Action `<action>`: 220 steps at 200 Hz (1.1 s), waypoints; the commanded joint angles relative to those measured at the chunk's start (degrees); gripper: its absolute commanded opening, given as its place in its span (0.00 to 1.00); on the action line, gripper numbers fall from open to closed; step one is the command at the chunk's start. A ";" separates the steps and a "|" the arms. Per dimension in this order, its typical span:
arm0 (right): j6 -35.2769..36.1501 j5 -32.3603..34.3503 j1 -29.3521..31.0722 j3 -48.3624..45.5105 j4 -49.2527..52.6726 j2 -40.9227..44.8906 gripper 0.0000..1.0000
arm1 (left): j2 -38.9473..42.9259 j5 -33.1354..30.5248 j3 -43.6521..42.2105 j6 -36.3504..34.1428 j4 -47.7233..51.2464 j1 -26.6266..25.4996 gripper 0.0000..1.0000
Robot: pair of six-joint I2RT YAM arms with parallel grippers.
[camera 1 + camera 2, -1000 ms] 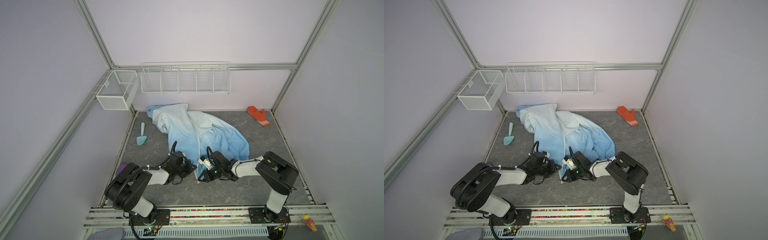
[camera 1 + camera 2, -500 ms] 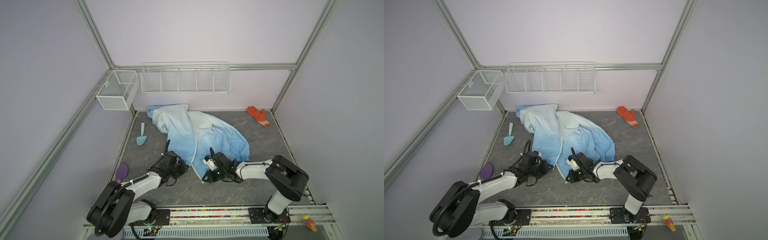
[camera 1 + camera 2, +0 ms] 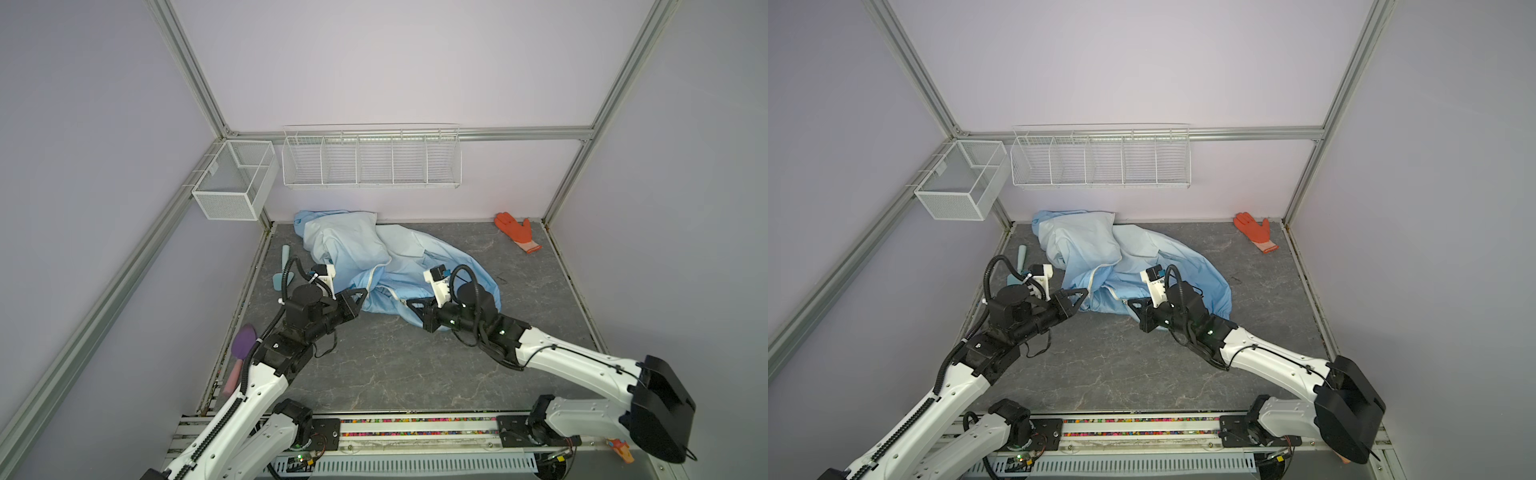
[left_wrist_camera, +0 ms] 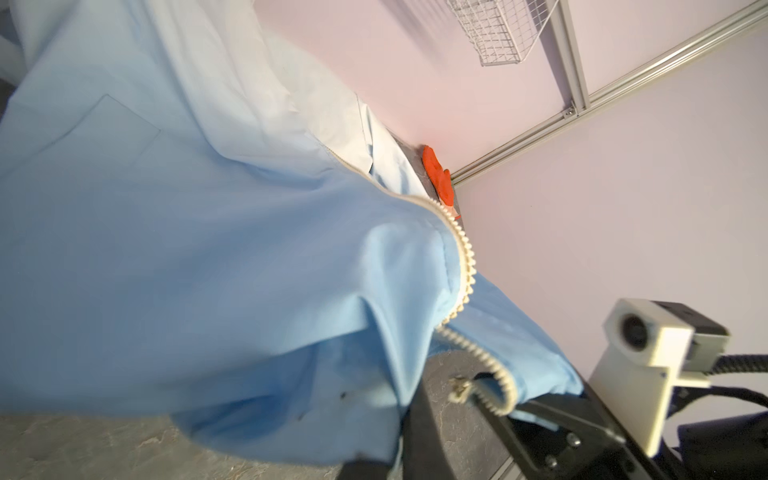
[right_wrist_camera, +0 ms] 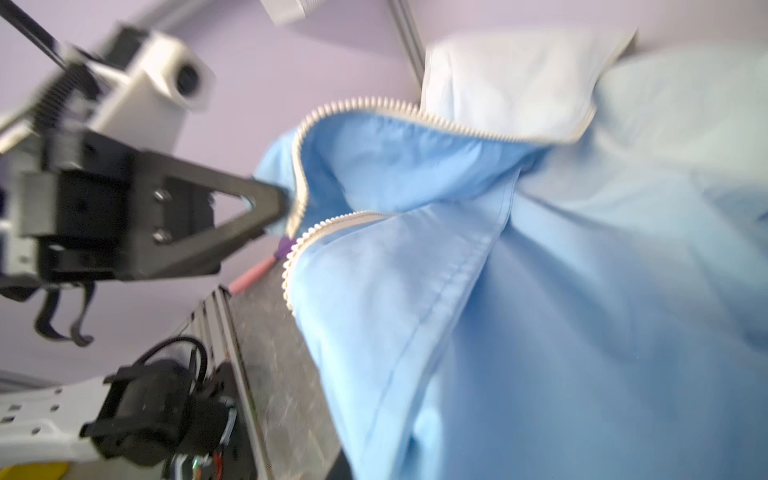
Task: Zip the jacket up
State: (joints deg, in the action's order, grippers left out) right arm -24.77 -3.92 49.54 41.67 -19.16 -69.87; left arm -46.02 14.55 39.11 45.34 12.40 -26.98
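Jacket (image 3: 399,253): light blue, fading to whitish toward the back wall; it is lain crumpled on the grey tabletop (image 3: 415,365), from the back left corner toward the middle, in both top views (image 3: 1129,253).
Lower hem: it is lifted off the tabletop at the front, between the two grippers.
Zipper (image 5: 374,104): white; at the lower end its two tooth rows are held apart and the front is spread open. A small metal piece (image 4: 457,384) is seen at the end of one row. Whether the rows are joined higher up cannot be told.
Left gripper (image 3: 365,292): its jaws are closed on the jacket's hem corner, right beside one tooth row, as shown in the right wrist view (image 5: 276,203).
Right gripper (image 3: 409,302): its jaws are closed on the opposite hem corner, at the end of the other tooth row.
Gripper spacing: the two tips are held near each other, not touching.
Orange glove (image 3: 515,230): laid flat in the back right corner, well apart from the jacket.
Teal tool (image 3: 286,253): laid near the left edge, just beside the jacket.
Purple tool (image 3: 243,343): pink-handled, laid at the left edge, nearer the front.
Wire baskets: a long divided rack (image 3: 372,160) is hung on the back wall and a small box basket (image 3: 232,183) on the left rail.
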 commanded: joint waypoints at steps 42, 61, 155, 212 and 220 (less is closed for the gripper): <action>-0.64 -4.40 -3.97 -1.33 -21.70 -6.30 0.06 | 2.53 0.22 -2.35 -0.43 -2.39 0.48 0.00; -0.92 -7.16 -3.92 0.04 -22.52 -5.88 0.06 | 2.56 -0.35 -2.42 -0.42 -2.33 0.50 0.00; -4.82 -17.65 -5.84 8.34 -20.42 -4.99 0.06 | 5.18 -8.13 5.84 -15.46 3.82 0.47 0.00; -10.84 -16.74 -6.80 11.95 -14.28 -5.39 0.06 | 5.47 -11.44 11.16 -20.24 6.34 0.46 0.00; -10.96 -17.11 -7.04 12.79 -12.50 -5.28 0.06 | 5.78 -11.25 11.08 -20.45 5.57 0.48 0.00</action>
State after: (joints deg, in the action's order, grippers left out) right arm -32.95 -19.44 43.29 50.72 -34.52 -75.66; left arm -41.36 4.84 48.51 28.60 18.41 -26.83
